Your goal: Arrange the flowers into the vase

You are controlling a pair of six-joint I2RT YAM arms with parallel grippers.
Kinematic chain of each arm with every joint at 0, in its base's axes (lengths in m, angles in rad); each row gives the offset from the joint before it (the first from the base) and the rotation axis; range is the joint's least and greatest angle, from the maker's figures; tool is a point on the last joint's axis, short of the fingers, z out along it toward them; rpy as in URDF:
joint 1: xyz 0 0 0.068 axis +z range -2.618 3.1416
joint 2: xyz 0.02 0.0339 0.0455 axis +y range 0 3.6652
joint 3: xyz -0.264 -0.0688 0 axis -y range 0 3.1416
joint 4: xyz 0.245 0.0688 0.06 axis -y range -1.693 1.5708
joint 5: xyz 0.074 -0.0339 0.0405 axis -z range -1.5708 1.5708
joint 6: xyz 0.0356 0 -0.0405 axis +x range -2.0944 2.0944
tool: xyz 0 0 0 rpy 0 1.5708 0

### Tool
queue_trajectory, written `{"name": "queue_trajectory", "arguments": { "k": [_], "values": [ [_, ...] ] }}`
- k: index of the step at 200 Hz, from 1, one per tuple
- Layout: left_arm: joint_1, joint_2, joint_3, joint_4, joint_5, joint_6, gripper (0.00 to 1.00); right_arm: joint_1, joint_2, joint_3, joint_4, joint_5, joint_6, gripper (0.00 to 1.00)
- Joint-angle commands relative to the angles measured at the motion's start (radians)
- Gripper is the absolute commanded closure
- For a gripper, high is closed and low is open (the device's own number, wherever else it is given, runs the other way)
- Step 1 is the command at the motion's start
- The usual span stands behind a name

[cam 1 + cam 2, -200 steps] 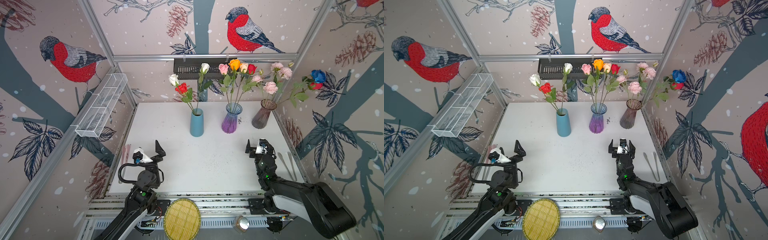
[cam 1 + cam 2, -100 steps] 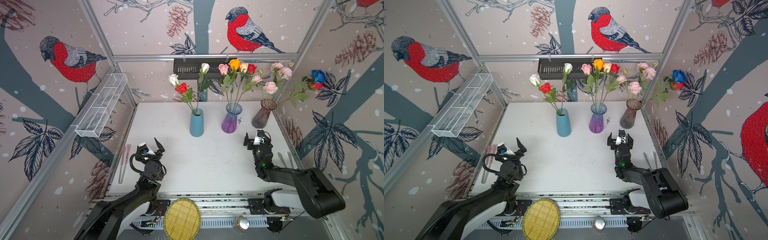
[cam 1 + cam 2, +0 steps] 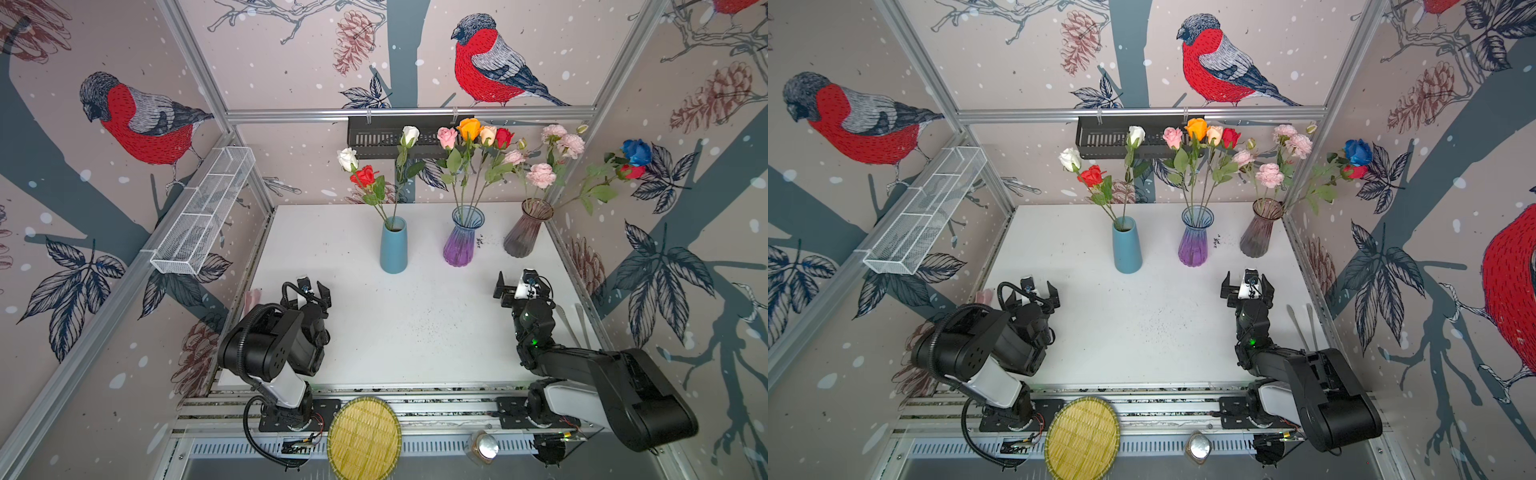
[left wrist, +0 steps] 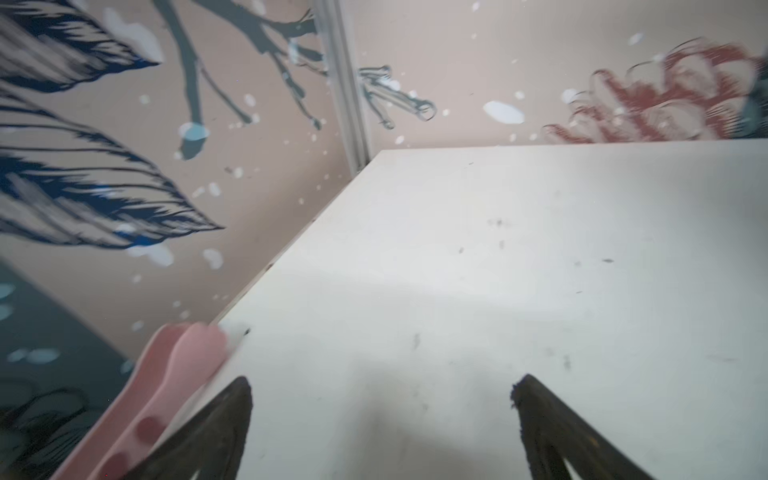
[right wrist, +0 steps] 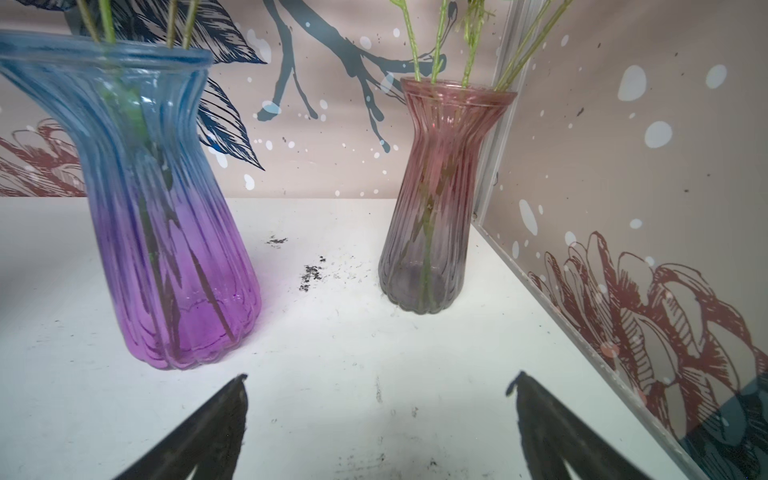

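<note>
Three vases stand in a row at the back of the white table (image 3: 415, 324), all holding flowers. The blue ceramic vase (image 3: 393, 245) holds white roses and a red rose (image 3: 365, 176). The blue-to-purple glass vase (image 3: 462, 237) (image 5: 166, 232) holds pink, orange, peach and red roses (image 3: 469, 129). The pink-grey glass vase (image 3: 525, 228) (image 5: 432, 208) holds pink peonies (image 3: 540, 174) and a blue rose (image 3: 636, 151) leaning to the right wall. My left gripper (image 3: 307, 291) (image 4: 380, 382) is open and empty at the near left. My right gripper (image 3: 519, 286) (image 5: 378, 380) is open and empty, facing the two glass vases.
Pink spoon-like pieces (image 4: 183, 365) lie at the table's left edge beside my left gripper. Two pale utensils (image 3: 575, 324) lie along the right edge. A wire basket (image 3: 203, 212) hangs on the left wall, a black rack (image 3: 374, 135) on the back wall. A bamboo tray (image 3: 363, 436) sits below the front rail.
My left arm has folded upward, its elbow now high and close, with the gripper carried slightly toward the back. The right gripper has shifted slightly toward the vases. Both stay open and empty.
</note>
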Motion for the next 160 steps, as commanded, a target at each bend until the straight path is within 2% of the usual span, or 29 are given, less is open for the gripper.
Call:
{"name": "queue_trajectory", "arguments": {
  "k": [1, 11, 20, 27, 37, 45, 56, 63, 71, 78, 96, 160],
  "values": [
    [0.058, -0.031, 0.089, -0.053, 0.105, -0.061, 0.03, 0.013, 0.056, -0.001, 0.140, 0.000, -0.081, 0.01],
    [0.089, -0.028, 0.133, -0.129, 0.156, -0.080, 0.03, -0.007, 0.139, -0.041, 0.308, -0.005, -0.087, 0.01],
    [0.116, -0.048, 0.117, -0.140, 0.201, -0.102, 0.03, -0.020, 0.234, -0.071, 0.484, 0.074, -0.047, 0.01],
    [0.124, -0.043, 0.118, -0.129, 0.208, -0.102, 0.02, -0.061, 0.292, -0.088, 0.568, 0.045, -0.007, 0.01],
    [0.124, -0.041, 0.114, -0.114, 0.214, -0.097, 0.02, -0.074, 0.358, -0.072, 0.633, 0.029, -0.016, 0.01],
    [0.125, -0.043, 0.117, -0.130, 0.215, -0.098, 0.02, -0.071, 0.333, -0.050, 0.545, 0.039, -0.009, 0.01],
    [0.124, -0.040, 0.115, -0.118, 0.215, -0.097, 0.02, -0.101, 0.266, 0.035, 0.300, 0.004, 0.030, 0.01],
    [0.124, -0.043, 0.116, -0.124, 0.216, -0.097, 0.02, -0.145, 0.237, 0.107, 0.094, -0.064, 0.069, 0.01],
    [0.125, -0.041, 0.116, -0.119, 0.216, -0.097, 0.02, -0.207, 0.256, 0.166, 0.004, -0.172, 0.107, 0.01],
    [0.125, -0.041, 0.116, -0.120, 0.216, -0.096, 0.02, -0.224, 0.245, 0.151, 0.010, -0.202, 0.115, 0.01],
    [0.124, -0.040, 0.116, -0.119, 0.216, -0.097, 0.02, -0.206, 0.252, 0.153, 0.019, -0.156, 0.109, 0.01],
    [0.122, -0.042, 0.115, -0.122, 0.215, -0.097, 0.02, -0.182, 0.246, 0.141, 0.039, -0.108, 0.100, 0.01]
  ]
}}
